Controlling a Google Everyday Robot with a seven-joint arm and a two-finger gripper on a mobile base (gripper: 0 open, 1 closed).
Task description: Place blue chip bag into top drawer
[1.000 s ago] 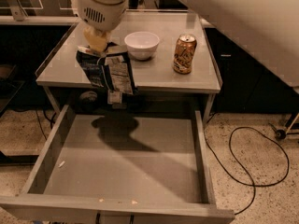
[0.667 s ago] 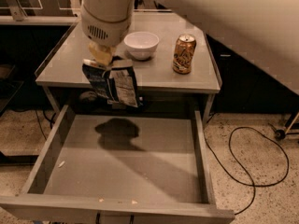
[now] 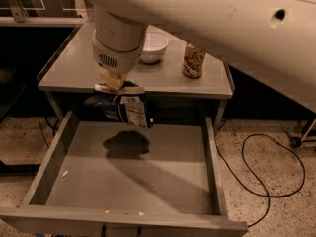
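Note:
My gripper hangs below the big white arm and is shut on the top edge of the blue chip bag. The dark-blue crinkled bag dangles in the air over the back left part of the open top drawer, just in front of the table's front edge. The bag's shadow lies on the drawer floor below it. The drawer is pulled fully out, grey, with low side walls and nothing in it but a few crumbs.
A grey table stands behind the drawer with a white bowl and an orange-brown soda can on it. A black cable loops on the speckled floor at the right.
The arm has moved forward and down, carrying the bag from the table's front edge out over the drawer. The bag hangs lower now.

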